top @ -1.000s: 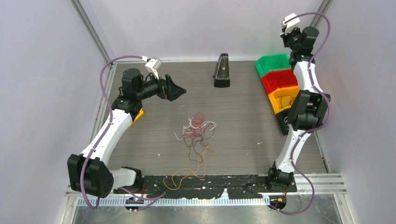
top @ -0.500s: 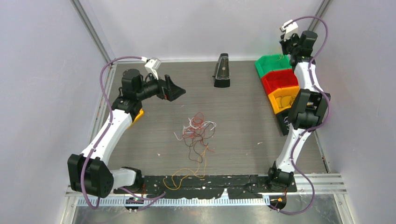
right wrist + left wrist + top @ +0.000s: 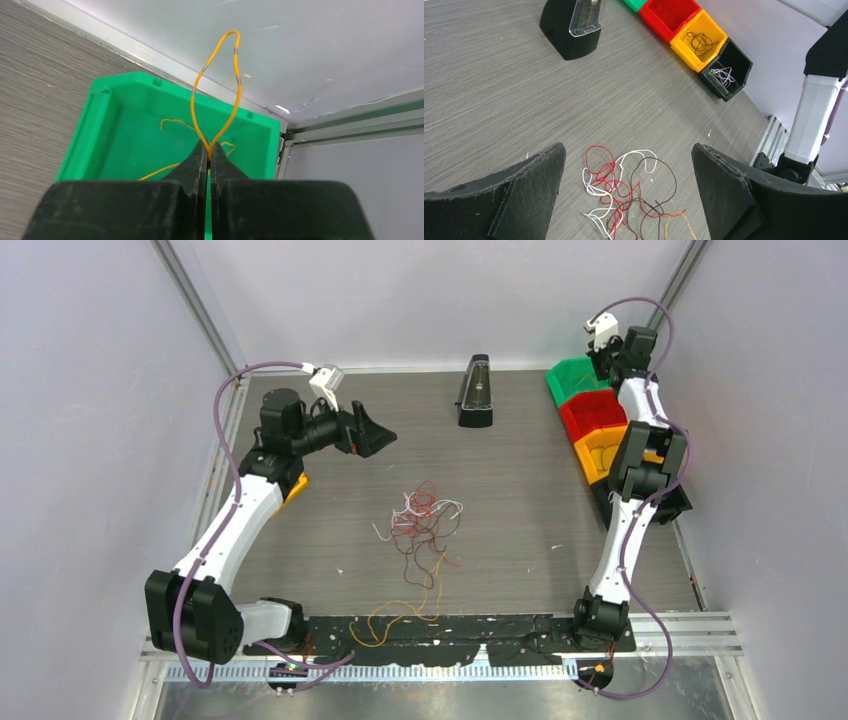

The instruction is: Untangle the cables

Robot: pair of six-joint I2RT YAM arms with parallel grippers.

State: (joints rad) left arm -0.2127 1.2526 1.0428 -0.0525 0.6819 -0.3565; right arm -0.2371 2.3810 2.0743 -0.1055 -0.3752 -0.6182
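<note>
I see a grey wood-grain table (image 3: 530, 520) boxed in by pale walls (image 3: 100, 390). Along its right side four bins sit in a touching row: green bin (image 3: 89, 117) in the far corner, then red bin (image 3: 598, 412), yellow bin (image 3: 684, 54) and black bin (image 3: 740, 62) nearest me. A black wedge-shaped stand (image 3: 566, 35) with a clear front stands far centre, well apart from them. Something orange (image 3: 296, 488) shows at the left edge, mostly hidden.

left arm (image 3: 240, 510) raised | left fingers (image 3: 524, 195) wide apart | right arm (image 3: 640, 465) extended | right fingers (image 3: 192, 170) clamp yellow cable (image 3: 197, 90)
</note>
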